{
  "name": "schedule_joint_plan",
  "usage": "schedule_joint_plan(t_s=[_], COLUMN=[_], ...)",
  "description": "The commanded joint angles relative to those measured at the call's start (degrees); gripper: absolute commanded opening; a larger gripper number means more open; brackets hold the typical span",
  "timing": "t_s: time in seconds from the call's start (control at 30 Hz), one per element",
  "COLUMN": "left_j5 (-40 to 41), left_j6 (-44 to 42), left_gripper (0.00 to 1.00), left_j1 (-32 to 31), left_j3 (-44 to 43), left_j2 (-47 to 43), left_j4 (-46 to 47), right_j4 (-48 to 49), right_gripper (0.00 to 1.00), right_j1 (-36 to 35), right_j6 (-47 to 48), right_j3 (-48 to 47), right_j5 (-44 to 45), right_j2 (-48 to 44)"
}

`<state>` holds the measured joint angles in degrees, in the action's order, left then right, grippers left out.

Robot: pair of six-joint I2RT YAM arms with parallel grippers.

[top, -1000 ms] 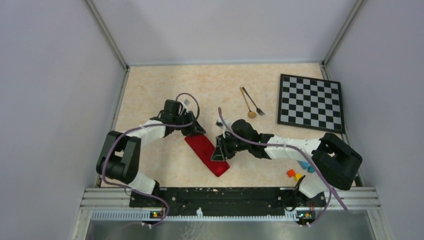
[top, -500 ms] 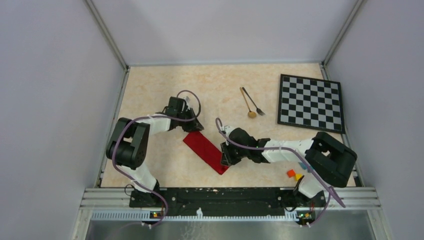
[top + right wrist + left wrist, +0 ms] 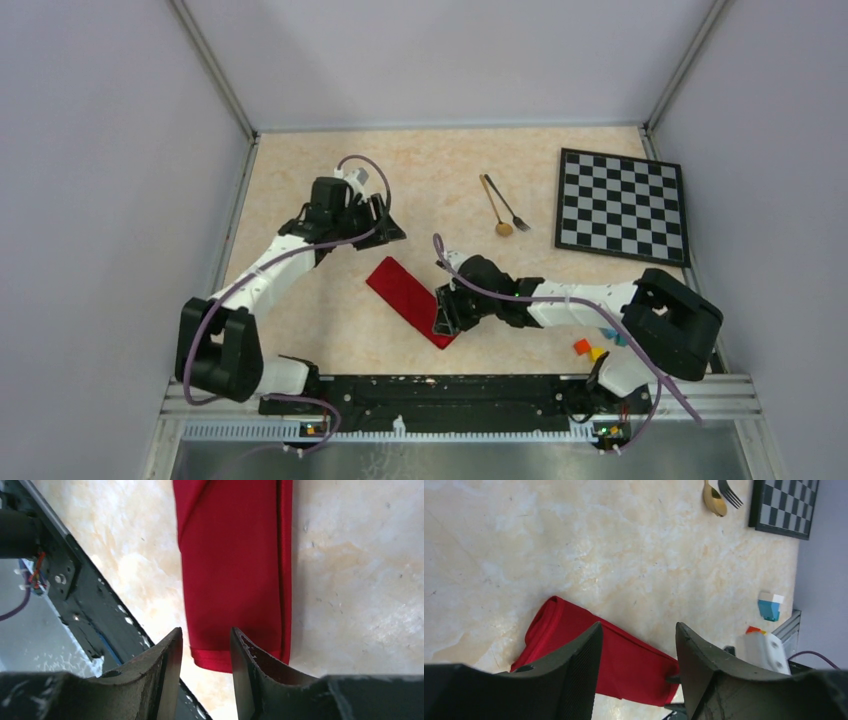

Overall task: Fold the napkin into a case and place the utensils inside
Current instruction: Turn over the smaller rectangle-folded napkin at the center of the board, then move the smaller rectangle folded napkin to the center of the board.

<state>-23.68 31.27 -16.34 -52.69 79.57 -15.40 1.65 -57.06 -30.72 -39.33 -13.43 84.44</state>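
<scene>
marbled beige table (image 3: 440, 165), red case (image 3: 404, 296) under spread right gripper (image 3: 443, 318), spread left gripper (image 3: 388, 231) beyond far end

case (image 3: 402, 290) end hidden, spoon (image 3: 714, 502) handle cropped

lab booth: grey panels (image 3: 100, 150), aluminium rail (image 3: 460, 396)

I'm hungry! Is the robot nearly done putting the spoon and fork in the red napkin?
About halfway. Done: the napkin lies folded into a narrow strip. In hand: nothing; the left gripper and right gripper hover open near its ends. To do: the spoon and fork lie bare beside the checkerboard, not inside.
</scene>
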Motion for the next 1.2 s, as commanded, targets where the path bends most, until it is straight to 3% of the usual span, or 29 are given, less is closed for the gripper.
schedule_joint_plan(t_s=[0.0,0.17,0.43,0.53,0.77,0.97,1.17], left_j5=[-2.89,-2.35,-0.69,-0.79,-3.63,-0.48,3.71], left_j6=[-1.56,-0.36,3.55,3.69,6.9,12.17,9.6], left_gripper=[0.62,0.64,0.65,0.65,0.66,0.66,0.66], left_j1=[0.4,0.43,0.43,0.45,-2.14,-7.53,-7.57], left_j3=[2.64,8.56,14.44,15.28,17.74,20.47,15.23], left_j2=[-6.11,-13.29,-19.08,-19.75,-20.01,-24.88,-27.09], left_j4=[-4.41,-6.12,-6.5,-5.99,-4.14,-1.67,-7.66], right_j4=[4.31,9.04,21.56,17.01,5.74,-3.73,-3.2], right_gripper=[0.4,0.4,0.4,0.42,0.58,0.57,0.5], right_j1=[-0.82,-1.39,-3.35,-3.45,-2.44,1.16,0.97], right_j6=[-1.78,-5.4,-20.29,-17.7,-6.39,4.26,2.01], right_j3=[2.27,3.71,3.2,0.97,-0.31,-1.7,-2.38], right_j5=[0.94,2.53,3.66,4.79,4.99,0.57,5.03], right_j2=[1.58,5.24,9.44,8.05,-0.19,0.69,4.75])
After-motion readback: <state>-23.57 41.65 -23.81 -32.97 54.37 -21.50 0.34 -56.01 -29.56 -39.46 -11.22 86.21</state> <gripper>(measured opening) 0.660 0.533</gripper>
